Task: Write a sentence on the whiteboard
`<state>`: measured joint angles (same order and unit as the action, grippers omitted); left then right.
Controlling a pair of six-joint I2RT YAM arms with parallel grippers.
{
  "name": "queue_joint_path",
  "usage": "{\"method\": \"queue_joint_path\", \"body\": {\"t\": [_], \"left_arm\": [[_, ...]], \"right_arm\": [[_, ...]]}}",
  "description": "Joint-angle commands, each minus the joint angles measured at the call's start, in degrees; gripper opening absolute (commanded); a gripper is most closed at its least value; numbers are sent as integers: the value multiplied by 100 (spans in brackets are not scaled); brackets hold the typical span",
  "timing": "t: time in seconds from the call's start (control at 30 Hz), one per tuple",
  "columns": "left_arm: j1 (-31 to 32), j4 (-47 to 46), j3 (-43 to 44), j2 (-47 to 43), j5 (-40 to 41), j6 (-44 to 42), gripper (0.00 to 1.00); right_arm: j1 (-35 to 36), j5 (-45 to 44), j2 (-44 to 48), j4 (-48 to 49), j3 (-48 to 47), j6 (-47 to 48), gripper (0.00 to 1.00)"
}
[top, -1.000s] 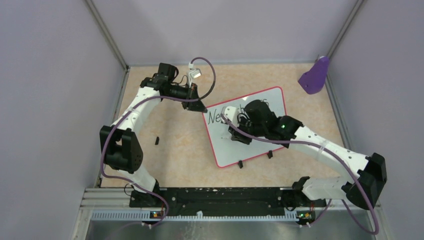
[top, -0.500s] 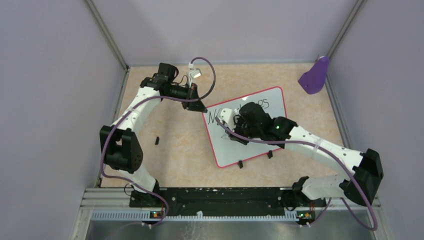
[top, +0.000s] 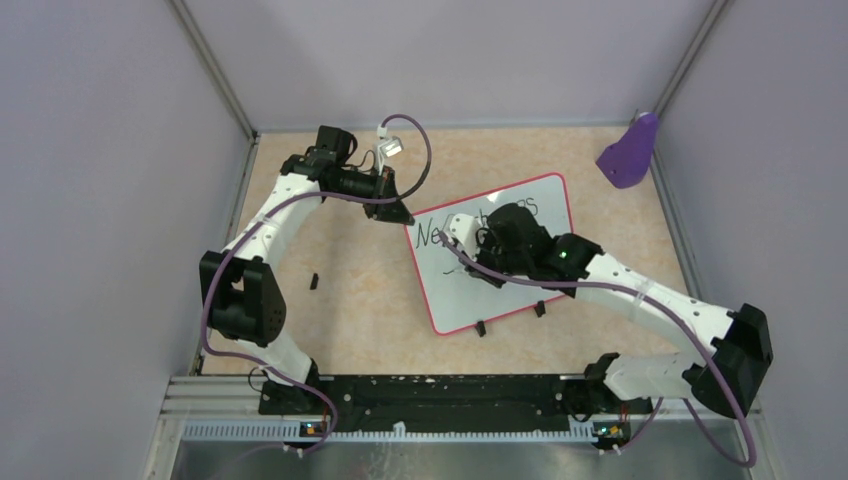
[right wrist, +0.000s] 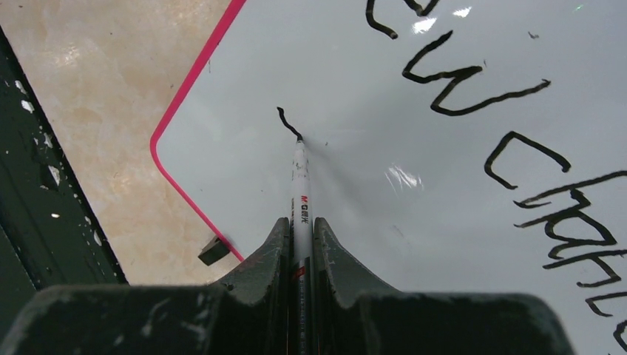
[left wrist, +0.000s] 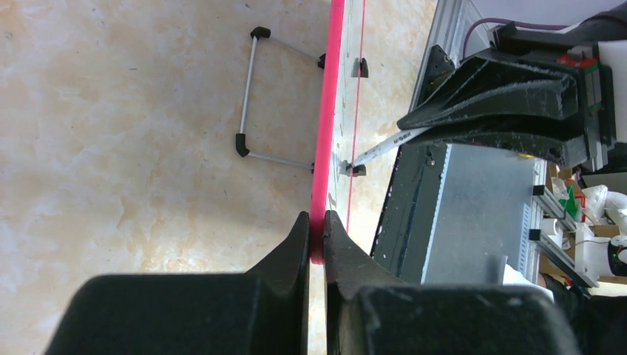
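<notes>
The whiteboard (top: 470,295), white with a red-pink rim, lies tilted on the table. My left gripper (top: 405,217) is shut on its far-left corner; in the left wrist view the fingers pinch the pink rim (left wrist: 319,185). My right gripper (top: 478,268) is shut on a white marker (right wrist: 299,192) whose tip touches the board (right wrist: 414,177) at a short fresh stroke (right wrist: 287,121). The sentence (right wrist: 510,126) reads "New cha..." along one line, partly hidden by the right arm in the top view.
A purple object (top: 630,150) sits at the back right corner. A small black piece (top: 314,281) lies on the table left of the board. Two black clip feet (top: 481,327) stick out from the board's near edge. Grey walls enclose the table.
My right gripper moved left along the board, then came back right, leaving a short stroke under the first line. The left arm has not moved.
</notes>
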<state>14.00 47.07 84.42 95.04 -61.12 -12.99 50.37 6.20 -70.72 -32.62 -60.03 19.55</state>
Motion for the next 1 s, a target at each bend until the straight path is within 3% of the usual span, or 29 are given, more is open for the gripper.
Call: {"method": "queue_joint_path", "body": {"t": [0.0,0.33,0.53,0.97], "left_arm": [[138,119,-23,46,105,-74,0],[138,130,12,67,122,-63,0],[138,139,-1,6,126,-69,0],[138,140,-20,-10,136,-80,0]], "right_arm": [[-292,-294,273,-77,98,166,0],[-453,-177,360,-190,-31,216,0],[-386,373,351,-269,-393,177,0],[-238,66,-47,119,-564,6,0]]}}
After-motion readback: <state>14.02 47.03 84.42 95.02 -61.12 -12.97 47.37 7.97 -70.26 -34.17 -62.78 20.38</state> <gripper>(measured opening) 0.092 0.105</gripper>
